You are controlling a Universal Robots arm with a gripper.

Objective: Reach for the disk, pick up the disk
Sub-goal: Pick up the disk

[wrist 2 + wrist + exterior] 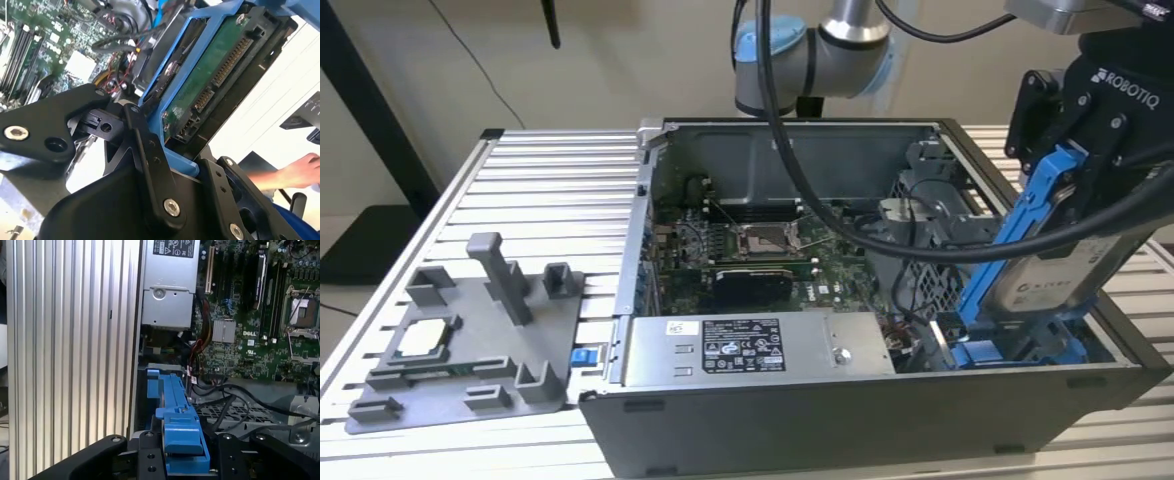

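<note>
One tool (1067,190) grips disk (1047,275) — lifted, tilted.

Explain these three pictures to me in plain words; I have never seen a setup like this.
The machine is a robot arm with a pincer at its end. The exterior view comes from a camera off the arm; both wrist views come from cameras riding on the arm near the pincer. An open computer case stands on a ribbed metal table, showing its green circuit board and a grey power-supply box. On the exterior view's left lies a grey holder tray with a small square chip. The pincer is shut on the disk, a silver drive in a blue frame, tilted upright above the case's corner. A person's hand shows in the second wrist view.
</note>
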